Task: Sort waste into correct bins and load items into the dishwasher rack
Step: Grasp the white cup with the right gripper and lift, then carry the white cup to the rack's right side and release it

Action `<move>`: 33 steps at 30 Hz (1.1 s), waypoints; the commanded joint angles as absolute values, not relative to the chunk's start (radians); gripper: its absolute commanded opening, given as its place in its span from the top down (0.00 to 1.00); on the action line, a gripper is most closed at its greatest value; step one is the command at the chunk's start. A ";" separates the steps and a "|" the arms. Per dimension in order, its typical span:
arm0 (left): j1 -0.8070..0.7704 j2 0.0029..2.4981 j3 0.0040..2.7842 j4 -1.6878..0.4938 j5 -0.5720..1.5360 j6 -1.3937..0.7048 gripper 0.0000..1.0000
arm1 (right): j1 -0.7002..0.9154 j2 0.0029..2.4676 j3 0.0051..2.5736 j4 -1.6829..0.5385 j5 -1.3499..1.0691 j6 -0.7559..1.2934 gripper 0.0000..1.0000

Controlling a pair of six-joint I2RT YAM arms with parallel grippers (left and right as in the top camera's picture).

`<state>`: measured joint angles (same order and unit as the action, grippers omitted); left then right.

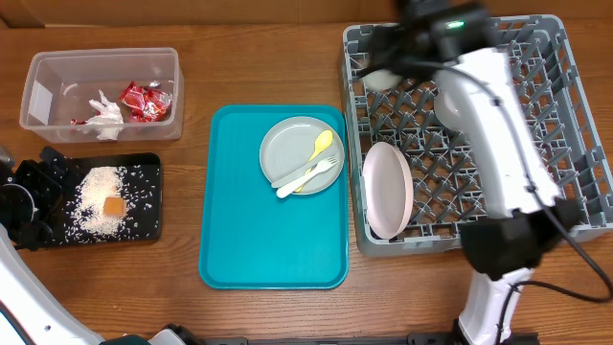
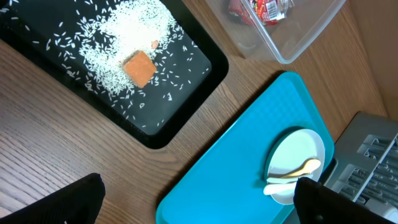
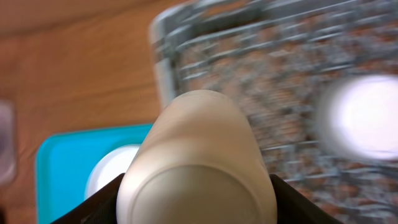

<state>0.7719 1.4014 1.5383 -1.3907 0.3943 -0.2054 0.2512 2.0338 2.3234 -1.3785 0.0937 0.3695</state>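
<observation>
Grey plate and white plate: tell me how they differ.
The grey plate lies flat on the teal tray; the white plate stands on edge in the rack. The grey plate carries a spoon and fork; the white plate carries nothing. Both are round.

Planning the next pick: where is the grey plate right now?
In the overhead view, the grey plate sits at the upper right of the teal tray, just left of the rack, with the spoon and fork lying on it.
</observation>
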 commanded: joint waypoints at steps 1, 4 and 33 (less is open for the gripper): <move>0.763 1.400 1.532 -1.390 0.414 -0.183 0.00 | 0.159 1.972 2.352 -1.394 0.133 0.332 0.47; 0.763 1.400 1.532 -1.390 0.414 -0.183 0.00 | 0.057 1.963 2.352 -1.426 0.159 0.321 0.47; 0.763 1.400 1.532 -1.390 0.414 -0.183 0.00 | -0.337 2.040 2.138 -1.389 0.091 0.283 0.43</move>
<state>0.7719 1.4014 1.5383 -1.3907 0.3943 -0.2054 -0.3378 2.0197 2.1536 -1.4006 0.0929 0.3012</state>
